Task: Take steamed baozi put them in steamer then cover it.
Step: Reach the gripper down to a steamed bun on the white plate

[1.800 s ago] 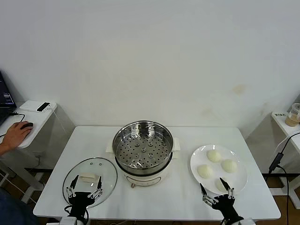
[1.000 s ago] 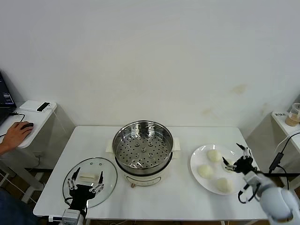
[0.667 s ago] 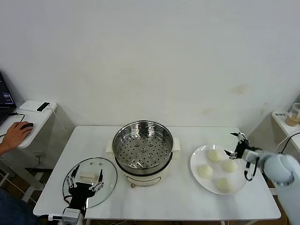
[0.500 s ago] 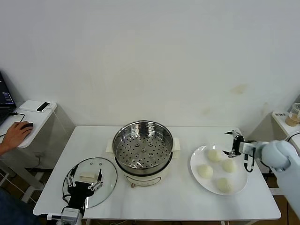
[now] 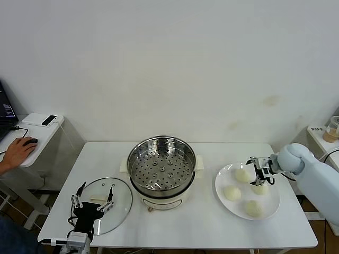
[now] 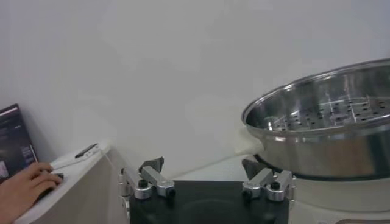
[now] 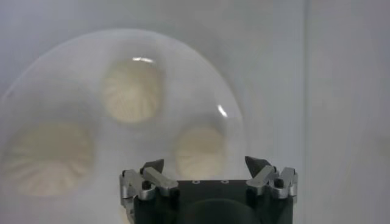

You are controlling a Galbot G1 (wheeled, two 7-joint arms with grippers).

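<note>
The steamer, a shiny steel pot with a perforated tray, stands mid-table; it also shows in the left wrist view. Several baozi lie on a white plate to its right, among them one at the back and one at the front. My right gripper hovers open over the plate, just above the right-hand baozi, holding nothing. The glass cover lies flat at the front left. My left gripper hangs open above it, empty.
A person's hand rests on a mouse on the small side table at the left, next to a laptop. Another side table with a cup and a cable stands at the right. A white wall runs behind the table.
My right arm has swung from the table's front edge round the right side to above the plate. The left gripper has drifted slightly up and to the left. Both stay open.
</note>
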